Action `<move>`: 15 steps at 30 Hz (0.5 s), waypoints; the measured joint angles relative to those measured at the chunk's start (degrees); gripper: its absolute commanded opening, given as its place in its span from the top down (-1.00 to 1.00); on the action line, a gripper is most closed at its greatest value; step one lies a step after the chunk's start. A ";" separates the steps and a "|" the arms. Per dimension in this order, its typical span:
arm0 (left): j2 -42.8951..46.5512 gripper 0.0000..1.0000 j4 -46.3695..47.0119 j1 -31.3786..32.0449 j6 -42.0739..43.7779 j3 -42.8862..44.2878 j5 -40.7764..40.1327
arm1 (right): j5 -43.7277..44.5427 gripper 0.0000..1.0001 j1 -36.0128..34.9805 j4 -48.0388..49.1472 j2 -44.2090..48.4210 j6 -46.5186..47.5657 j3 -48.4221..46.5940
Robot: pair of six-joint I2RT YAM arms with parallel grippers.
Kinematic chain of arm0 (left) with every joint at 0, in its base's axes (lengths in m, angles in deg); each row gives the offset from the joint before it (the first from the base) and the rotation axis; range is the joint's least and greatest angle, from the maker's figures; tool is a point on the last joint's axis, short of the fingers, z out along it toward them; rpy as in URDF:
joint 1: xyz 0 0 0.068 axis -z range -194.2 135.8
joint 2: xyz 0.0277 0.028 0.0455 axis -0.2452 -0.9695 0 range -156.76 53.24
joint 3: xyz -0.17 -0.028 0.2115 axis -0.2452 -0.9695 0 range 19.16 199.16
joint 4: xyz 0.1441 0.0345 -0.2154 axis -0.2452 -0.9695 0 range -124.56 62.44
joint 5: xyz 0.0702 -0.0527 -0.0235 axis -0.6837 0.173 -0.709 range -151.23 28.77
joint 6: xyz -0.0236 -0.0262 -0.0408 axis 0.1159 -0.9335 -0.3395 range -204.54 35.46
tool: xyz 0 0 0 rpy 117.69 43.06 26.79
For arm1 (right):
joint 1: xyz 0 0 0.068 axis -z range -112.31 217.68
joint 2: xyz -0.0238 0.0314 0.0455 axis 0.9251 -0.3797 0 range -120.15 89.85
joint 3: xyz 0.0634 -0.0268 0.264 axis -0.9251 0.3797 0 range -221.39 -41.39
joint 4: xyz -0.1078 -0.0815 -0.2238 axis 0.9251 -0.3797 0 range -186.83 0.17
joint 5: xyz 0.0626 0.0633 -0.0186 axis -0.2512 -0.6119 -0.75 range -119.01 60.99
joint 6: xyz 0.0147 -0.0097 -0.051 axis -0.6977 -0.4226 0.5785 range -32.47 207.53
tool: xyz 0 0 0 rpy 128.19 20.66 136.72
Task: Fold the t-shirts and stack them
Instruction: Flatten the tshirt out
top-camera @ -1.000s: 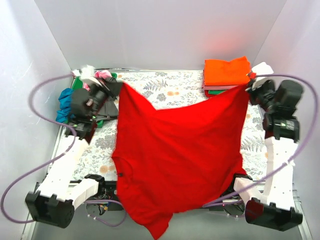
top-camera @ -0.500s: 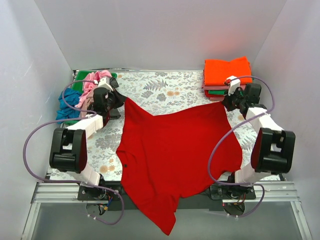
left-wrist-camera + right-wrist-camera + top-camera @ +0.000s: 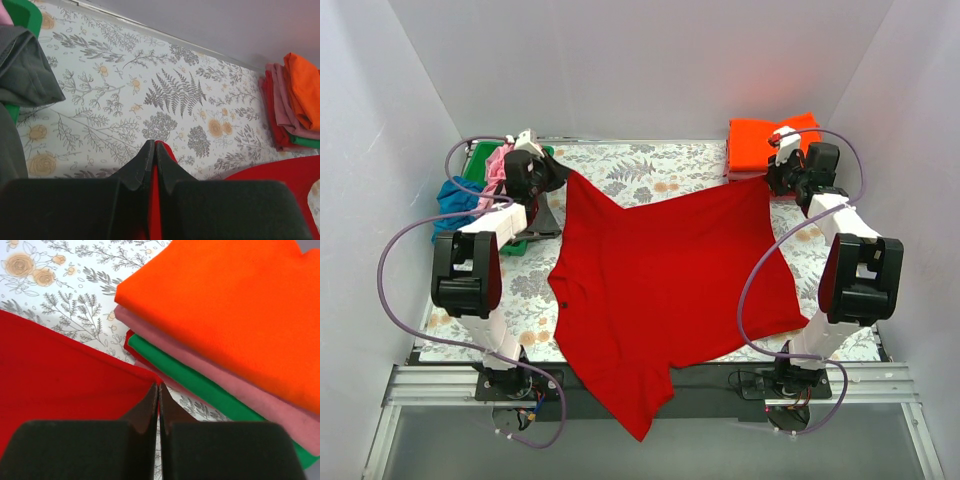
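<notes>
Across the middle of the floral surface (image 3: 650, 170) I saw the red t-shirt (image 3: 665, 280) held up by its far corners, its near part draping over the near edge. At the far right stood the folded stack (image 3: 760, 148), orange on top, with pink, green and red beneath. At the far left lay a loose heap (image 3: 453, 200) of pink, blue and grey shirts. My left tool (image 3: 154, 145) was pinched tight on the red shirt's far left corner. The right tool (image 3: 158, 386) was clamped on its far right corner, just beside the stack.
</notes>
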 measured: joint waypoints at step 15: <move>-3.52 1.00 -1.29 -0.17 -0.13 4.63 4.68 | 3.10 0.97 0.00 0.35 -1.90 -1.90 -0.59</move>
